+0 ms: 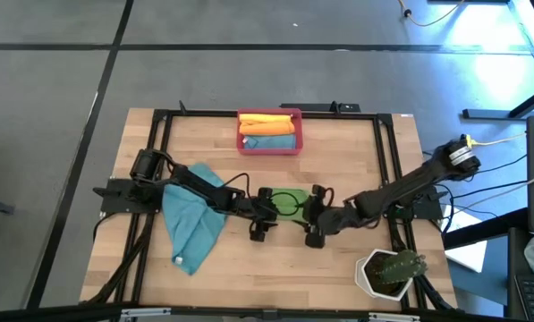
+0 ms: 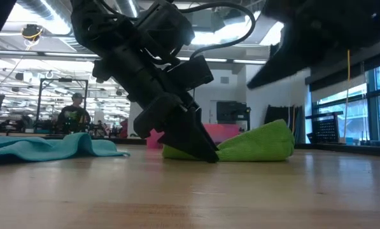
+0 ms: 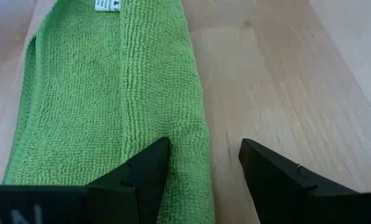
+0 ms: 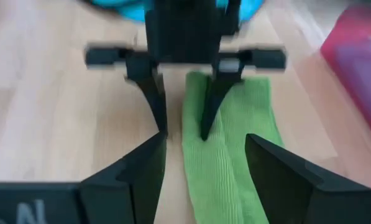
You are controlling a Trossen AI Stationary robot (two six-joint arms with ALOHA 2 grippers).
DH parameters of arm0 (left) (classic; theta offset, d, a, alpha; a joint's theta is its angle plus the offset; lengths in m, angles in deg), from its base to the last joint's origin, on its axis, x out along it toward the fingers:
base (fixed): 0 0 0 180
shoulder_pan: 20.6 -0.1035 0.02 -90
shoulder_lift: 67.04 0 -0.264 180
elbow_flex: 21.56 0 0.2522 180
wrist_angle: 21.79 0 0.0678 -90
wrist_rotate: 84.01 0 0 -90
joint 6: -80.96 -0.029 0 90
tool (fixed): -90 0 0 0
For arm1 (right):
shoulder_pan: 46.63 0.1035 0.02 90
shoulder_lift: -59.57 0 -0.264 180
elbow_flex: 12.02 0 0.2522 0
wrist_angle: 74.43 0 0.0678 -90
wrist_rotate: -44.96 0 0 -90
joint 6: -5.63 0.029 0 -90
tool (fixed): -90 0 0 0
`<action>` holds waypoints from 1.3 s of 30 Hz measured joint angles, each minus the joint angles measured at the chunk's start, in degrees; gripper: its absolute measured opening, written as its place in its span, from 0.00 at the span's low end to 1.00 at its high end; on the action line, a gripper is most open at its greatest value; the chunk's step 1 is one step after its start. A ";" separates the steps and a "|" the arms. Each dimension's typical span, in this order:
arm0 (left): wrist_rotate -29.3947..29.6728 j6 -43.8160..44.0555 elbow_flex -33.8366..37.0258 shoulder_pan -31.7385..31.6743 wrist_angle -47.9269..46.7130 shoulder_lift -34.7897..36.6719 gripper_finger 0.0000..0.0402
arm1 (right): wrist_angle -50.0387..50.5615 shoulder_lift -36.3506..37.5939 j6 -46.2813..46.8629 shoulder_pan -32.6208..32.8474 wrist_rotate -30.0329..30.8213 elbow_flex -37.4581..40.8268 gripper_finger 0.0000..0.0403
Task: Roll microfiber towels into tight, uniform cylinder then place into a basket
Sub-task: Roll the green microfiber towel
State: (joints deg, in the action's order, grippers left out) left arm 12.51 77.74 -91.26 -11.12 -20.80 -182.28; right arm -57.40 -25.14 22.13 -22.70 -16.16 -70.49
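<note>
Two grippers face each other at the middle of the pale wooden tabletop (image 1: 338, 161), over grey floor, an open workshop behind. Between them we see the green towel (image 1: 289, 202), folded narrow, its long axis running gripper to gripper. The left gripper (image 3: 204, 165) stands open astride one edge; the right gripper (image 4: 204, 163) is open, gripping nothing.
</note>
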 joint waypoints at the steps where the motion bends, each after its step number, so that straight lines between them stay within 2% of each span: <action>1: -0.02 0.00 0.00 0.00 0.05 0.00 0.49 | -0.21 -1.16 0.47 0.13 0.34 0.00 0.55; 10: -0.04 0.02 0.07 0.00 1.08 -0.04 0.49 | -7.48 -11.63 2.73 0.14 2.07 0.00 0.54; 17: -0.07 0.02 0.07 0.00 1.97 -0.09 0.49 | -7.29 -16.39 8.96 0.12 12.32 0.03 0.48; 27: 1.01 0.28 0.04 0.09 2.04 -0.09 0.49 | -7.05 -19.50 10.05 -1.26 11.75 0.03 0.39; 39: 1.46 1.16 0.04 0.48 2.02 -0.11 0.49 | -5.81 -18.44 10.29 -0.41 11.20 -0.39 0.31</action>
State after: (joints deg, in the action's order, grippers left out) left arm 13.98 78.90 -91.22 -10.64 -18.77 -182.39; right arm -63.21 -43.58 32.42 -23.10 -4.96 -70.89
